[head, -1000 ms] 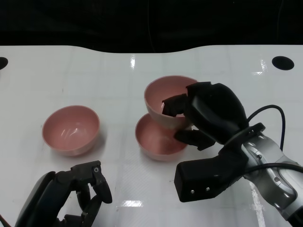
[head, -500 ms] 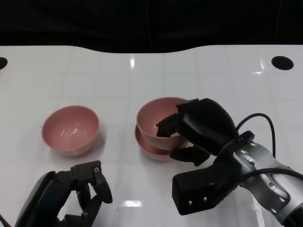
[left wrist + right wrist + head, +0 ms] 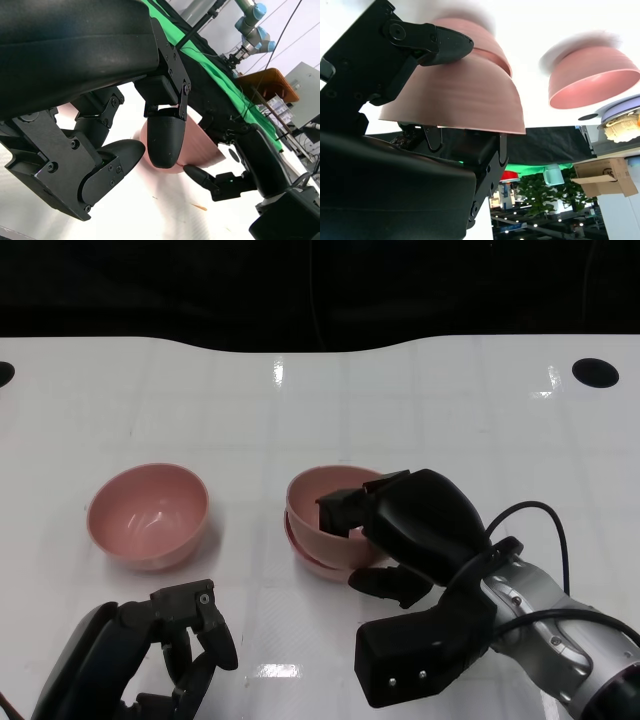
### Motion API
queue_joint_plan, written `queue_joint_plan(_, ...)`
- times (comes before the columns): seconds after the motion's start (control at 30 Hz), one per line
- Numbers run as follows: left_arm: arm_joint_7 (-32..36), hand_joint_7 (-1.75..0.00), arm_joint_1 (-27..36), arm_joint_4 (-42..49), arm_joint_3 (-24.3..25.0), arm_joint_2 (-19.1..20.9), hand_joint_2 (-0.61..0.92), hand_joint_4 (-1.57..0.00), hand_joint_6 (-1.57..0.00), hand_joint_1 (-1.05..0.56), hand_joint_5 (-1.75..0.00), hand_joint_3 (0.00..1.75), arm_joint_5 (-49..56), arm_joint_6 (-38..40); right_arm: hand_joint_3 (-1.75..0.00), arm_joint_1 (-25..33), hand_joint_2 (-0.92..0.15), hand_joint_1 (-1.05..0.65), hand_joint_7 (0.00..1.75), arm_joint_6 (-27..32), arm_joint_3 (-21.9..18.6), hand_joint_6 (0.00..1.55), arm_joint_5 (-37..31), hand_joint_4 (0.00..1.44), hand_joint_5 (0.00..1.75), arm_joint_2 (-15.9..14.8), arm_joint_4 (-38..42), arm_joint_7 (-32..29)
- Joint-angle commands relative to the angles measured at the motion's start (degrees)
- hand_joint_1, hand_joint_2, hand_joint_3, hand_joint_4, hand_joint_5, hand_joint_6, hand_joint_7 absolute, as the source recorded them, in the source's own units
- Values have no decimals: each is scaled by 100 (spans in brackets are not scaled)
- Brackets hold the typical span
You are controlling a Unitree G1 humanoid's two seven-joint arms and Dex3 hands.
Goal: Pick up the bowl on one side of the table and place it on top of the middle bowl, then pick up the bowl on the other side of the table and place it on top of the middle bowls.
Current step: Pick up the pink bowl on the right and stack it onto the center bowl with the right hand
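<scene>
A pink bowl point(image 3: 325, 502) sits nested in the middle pink bowl point(image 3: 310, 560) near the table's centre. My right hand point(image 3: 415, 525) grips the upper bowl at its right rim, with one finger inside and the others under its outer wall. In the right wrist view the held bowl point(image 3: 465, 95) fills the middle, with a fingertip point(image 3: 435, 40) against its wall. The third pink bowl point(image 3: 148, 515) stands alone on the left, also seen as a bowl point(image 3: 592, 75) in the right wrist view. My left hand point(image 3: 150, 655) hangs at the near left edge, fingers loosely bent, holding nothing.
The white table point(image 3: 450, 420) has round black holes at the far right point(image 3: 595, 371) and far left point(image 3: 5, 371). A black cable point(image 3: 545, 520) loops off my right wrist. A pink bowl point(image 3: 200, 150) shows behind my left fingers in the left wrist view.
My right hand has lowered its bowl from above and behind the middle bowl down into it. The left hand and the left bowl have stayed put.
</scene>
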Motion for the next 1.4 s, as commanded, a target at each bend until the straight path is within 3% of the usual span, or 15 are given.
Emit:
queue_joint_plan(0.03, 22, -146, 31, -71, 50, 77, 37, -89, -81, -10, -169, 141, 34, 13, -40, -223, -74, -33, 22, -69, 104, 92, -108, 71, 104, -31, 124, -114)
queue_joint_plan(0.13, 31, -146, 35, -76, 46, 70, 37, -89, -81, -10, -169, 141, 51, 20, -17, -287, -88, -40, 4, -21, 202, 85, -223, 69, 52, -66, 151, -60)
queue_joint_plan(0.33, 35, -146, 41, -100, 34, 67, 37, -89, -81, -10, -169, 141, 82, 39, -17, -389, -92, -56, 0, 270, 482, 68, -731, 47, 29, -191, 64, 113)
queue_joint_plan(0.7, 28, -146, 36, -111, 36, 59, 38, -89, -81, -10, -168, 141, 68, 55, -20, -319, -92, -63, 0, 492, 633, 58, -1050, 39, 25, -374, -185, 132)
queue_joint_plan(0.73, 196, -146, -417, 860, 7, 60, 38, -89, -81, -10, -168, 141, 163, -222, -20, -310, -92, -63, 0, 495, 630, 58, -1059, 39, 25, -398, -204, 130)
queue_joint_plan(0.8, 310, -152, -713, 1530, -2, 65, 47, -93, -83, -50, -172, 140, 216, -523, -19, -300, -92, -63, 1, 492, 634, 59, -1101, 40, 26, -456, -219, 56)
queue_joint_plan(0.83, 342, -155, -767, 1667, -4, 72, 50, -95, -83, -62, -174, 138, 224, -633, -19, -296, -92, -63, 1, 491, 635, 59, -1115, 41, 26, -472, -225, 33)
queue_joint_plan(0.87, 301, -157, -650, 1428, 1, 82, 51, -95, -84, -64, -174, 138, 191, -597, -19, -280, -92, -63, 1, 502, 627, 60, -1137, 42, 27, -492, -244, -7)
queue_joint_plan(1.1, 155, -154, -200, 482, 27, 109, 38, -92, -82, -32, -173, 146, 121, -256, -23, -168, -92, -65, 1, 992, 650, 60, -1435, 42, 28, -535, -477, -30)
queue_joint_plan(1.4, 98, -148, 1, -3, 25, 119, 36, -89, -81, -14, -170, 144, 116, -7, -29, -138, -92, -69, 0, 1440, 837, 54, -1810, 37, 28, -532, -321, -114)
